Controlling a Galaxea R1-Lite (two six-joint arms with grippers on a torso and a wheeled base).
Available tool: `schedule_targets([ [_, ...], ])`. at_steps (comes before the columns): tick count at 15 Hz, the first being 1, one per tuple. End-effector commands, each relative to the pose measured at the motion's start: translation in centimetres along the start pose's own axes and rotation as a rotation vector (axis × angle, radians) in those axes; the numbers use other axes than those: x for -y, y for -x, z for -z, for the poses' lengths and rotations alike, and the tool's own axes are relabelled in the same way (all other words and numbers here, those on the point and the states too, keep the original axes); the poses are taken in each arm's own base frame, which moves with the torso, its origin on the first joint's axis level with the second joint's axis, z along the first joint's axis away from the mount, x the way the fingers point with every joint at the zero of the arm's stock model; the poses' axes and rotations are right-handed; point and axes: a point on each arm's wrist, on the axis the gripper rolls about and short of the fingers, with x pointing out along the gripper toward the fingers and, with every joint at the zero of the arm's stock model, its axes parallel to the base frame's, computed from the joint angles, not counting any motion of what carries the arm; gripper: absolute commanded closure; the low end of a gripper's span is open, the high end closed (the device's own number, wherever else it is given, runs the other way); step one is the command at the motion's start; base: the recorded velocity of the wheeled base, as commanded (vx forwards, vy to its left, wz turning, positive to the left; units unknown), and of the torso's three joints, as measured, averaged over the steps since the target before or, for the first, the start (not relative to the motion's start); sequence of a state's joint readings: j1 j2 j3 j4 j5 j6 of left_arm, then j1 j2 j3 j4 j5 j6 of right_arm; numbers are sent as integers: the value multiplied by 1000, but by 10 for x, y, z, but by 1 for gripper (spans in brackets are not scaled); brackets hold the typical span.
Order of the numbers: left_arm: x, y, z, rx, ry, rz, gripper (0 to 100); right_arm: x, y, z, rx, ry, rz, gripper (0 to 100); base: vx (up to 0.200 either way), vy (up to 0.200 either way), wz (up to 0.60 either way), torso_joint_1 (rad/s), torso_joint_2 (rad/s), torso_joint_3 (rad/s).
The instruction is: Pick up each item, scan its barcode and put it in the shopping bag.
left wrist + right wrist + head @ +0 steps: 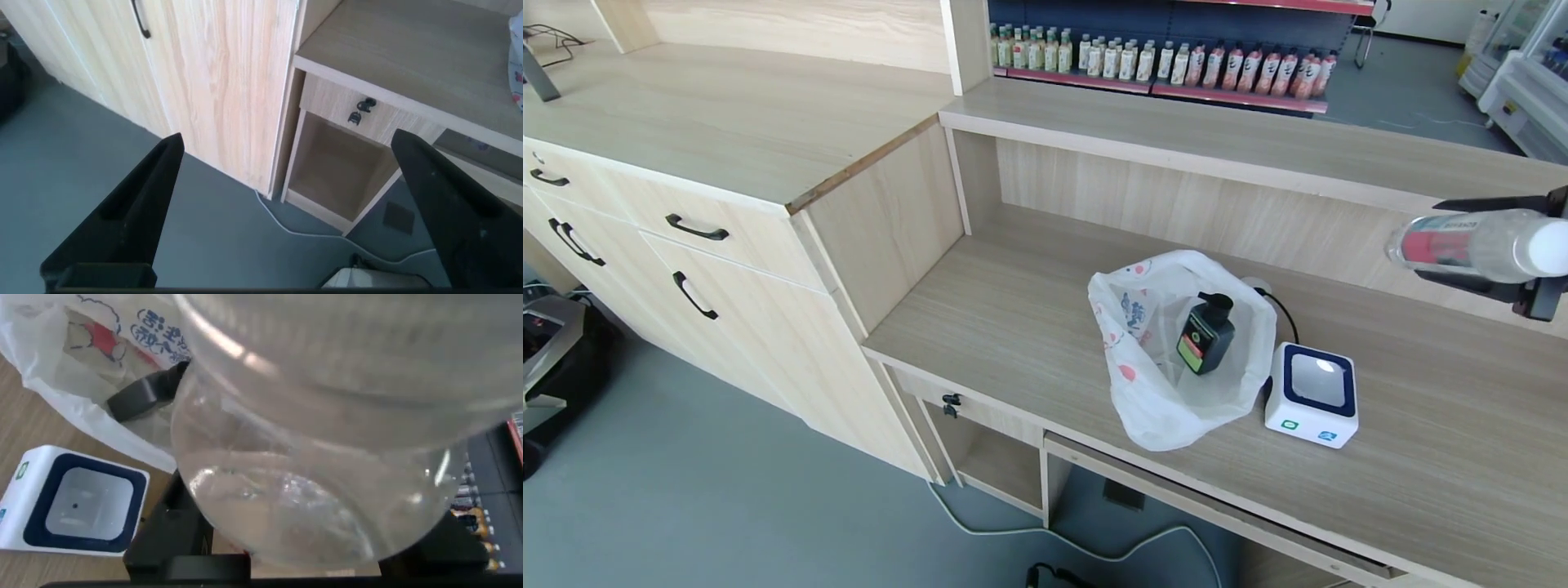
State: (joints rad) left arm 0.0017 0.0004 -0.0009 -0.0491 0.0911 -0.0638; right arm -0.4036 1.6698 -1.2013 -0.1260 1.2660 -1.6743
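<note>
My right gripper (1531, 253) is shut on a clear plastic water bottle (1474, 245) with a red label and white cap, held sideways in the air at the right, above and behind the scanner. In the right wrist view the bottle (327, 441) is very close to the camera. The white scanner (1312, 394) with a dark-framed window sits on the counter; it also appears as the scanner (73, 502). Left of it lies the open white shopping bag (1152, 392), holding a dark bottle (1206, 335) with a green and red label. My left gripper (286, 212) hangs open over the floor, beside the cabinet.
The wooden counter (1421, 457) has a raised back ledge (1258, 139). A black cable (1286, 314) runs behind the scanner. Cabinets with drawers (694, 237) stand at left, a small locked drawer (359, 110) under the counter. Shelves of drinks (1160, 61) stand far behind.
</note>
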Motion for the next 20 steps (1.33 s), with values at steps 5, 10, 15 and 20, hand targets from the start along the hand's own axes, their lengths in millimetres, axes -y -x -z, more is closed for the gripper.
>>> schedule_targets([
  [5, 0, 0, 0, 0, 1, -1, 0, -66, -33, 52, 42, -71, -38, 100, 0, 0, 0, 0, 0, 0],
  [10, 0, 0, 0, 1, 1, -1, 0, -99, -35, 48, 53, -69, -62, 100, 0, 0, 0, 0, 0, 0],
  [15, 0, 0, 0, 1, 1, -1, 0, -103, -40, 49, 66, -46, -68, 100, 0, 0, 0, 0, 0, 0],
  [20, 0, 0, 0, 0, 1, -1, 0, -109, -40, 54, 64, 10, -71, 100, 0, 0, 0, 0, 0, 0],
])
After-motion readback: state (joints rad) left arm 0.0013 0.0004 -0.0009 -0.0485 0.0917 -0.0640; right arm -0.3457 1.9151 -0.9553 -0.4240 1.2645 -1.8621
